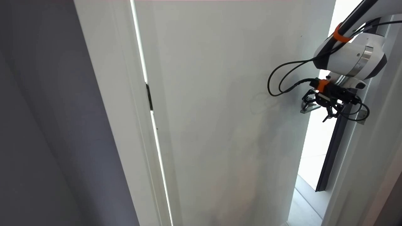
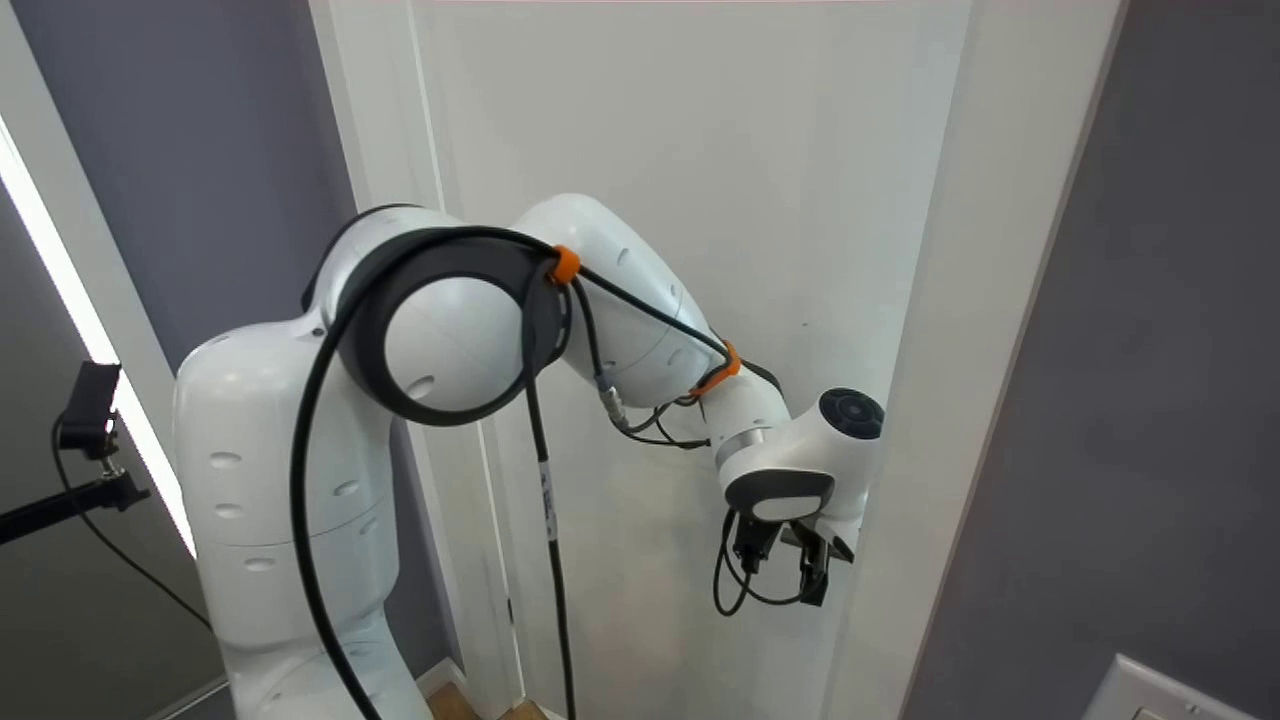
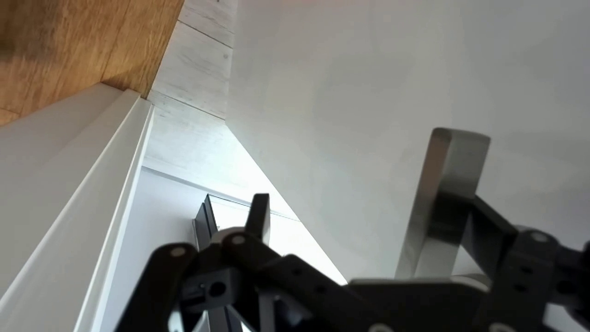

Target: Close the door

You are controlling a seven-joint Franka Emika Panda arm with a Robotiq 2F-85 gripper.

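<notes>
Gaping claw (image 3: 368, 207) at handle (image 3: 433, 207); door (image 1: 229, 110) ajar; cable label (image 2: 548, 498) unreadable.

Left of the large flat white door panel (image 1: 220, 110) runs a narrow white frame moulding (image 1: 127, 119); a slim dark hinge (image 1: 149, 96) sits between them. Near the panel's right edge, the flat silver lever handle (image 3: 456, 177) lies just beside one finger (image 3: 491, 228) of the black two-fingered gripper (image 3: 368, 207). Past the opening (image 1: 320, 141) stands a broad white jamb (image 1: 370, 150). The white-and-black jointed robot arm (image 2: 455, 345) stands before the panel.

Home or office interior, cannot tell which: white door (image 1: 226, 103), grey wall (image 2: 1150, 350), brown wood floor (image 3: 73, 50).
</notes>
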